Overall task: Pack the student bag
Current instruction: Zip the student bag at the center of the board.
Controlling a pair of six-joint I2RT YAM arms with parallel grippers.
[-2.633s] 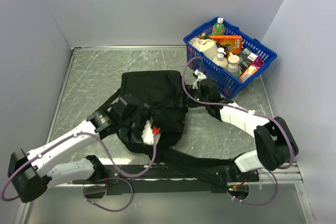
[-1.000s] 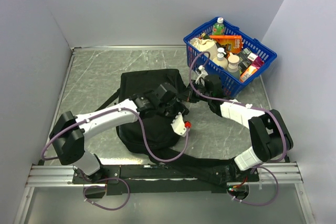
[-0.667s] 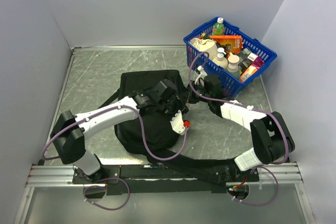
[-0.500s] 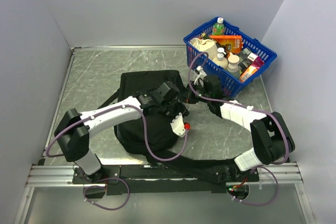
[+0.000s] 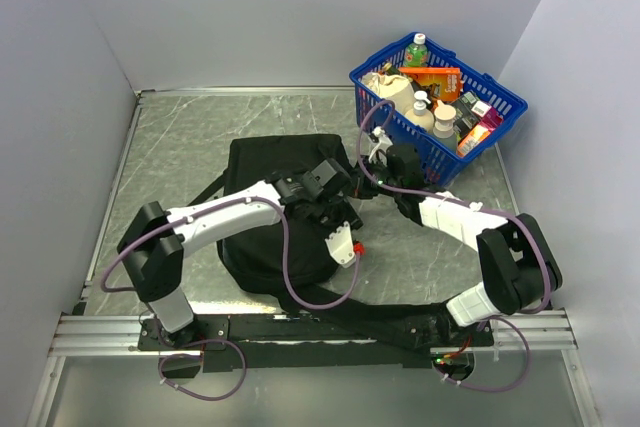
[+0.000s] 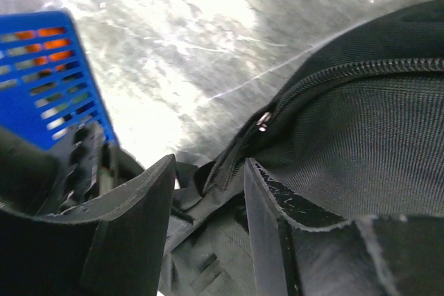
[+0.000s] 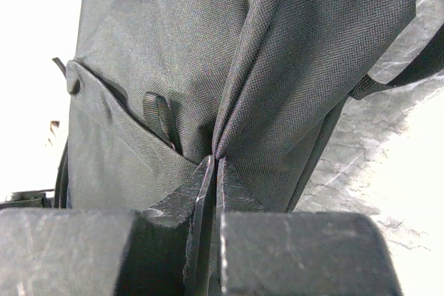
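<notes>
The student bag (image 5: 270, 172) is a black fabric backpack lying flat in the middle of the table. My left gripper (image 5: 348, 205) has reached across it to its right edge. In the left wrist view this gripper (image 6: 208, 175) is open, with loose folds of the student bag (image 6: 361, 129) between its jaws; the closed zipper (image 6: 347, 74) and its metal pull (image 6: 262, 121) lie just beyond. My right gripper (image 5: 368, 175) is at the same edge. In the right wrist view it (image 7: 215, 164) is shut on a pinched fold of the bag (image 7: 173, 67).
A blue mesh basket (image 5: 500, 97) holding bottles and boxes stands at the back right, close behind the right gripper; its wall (image 6: 48, 74) shows in the left wrist view. The bag's straps (image 5: 215, 187) trail left and toward the arm bases. Grey walls enclose the table.
The left arm swung from the bag's near-left side across it to its right edge, then crept a little further right. The right gripper closed on the fabric.
</notes>
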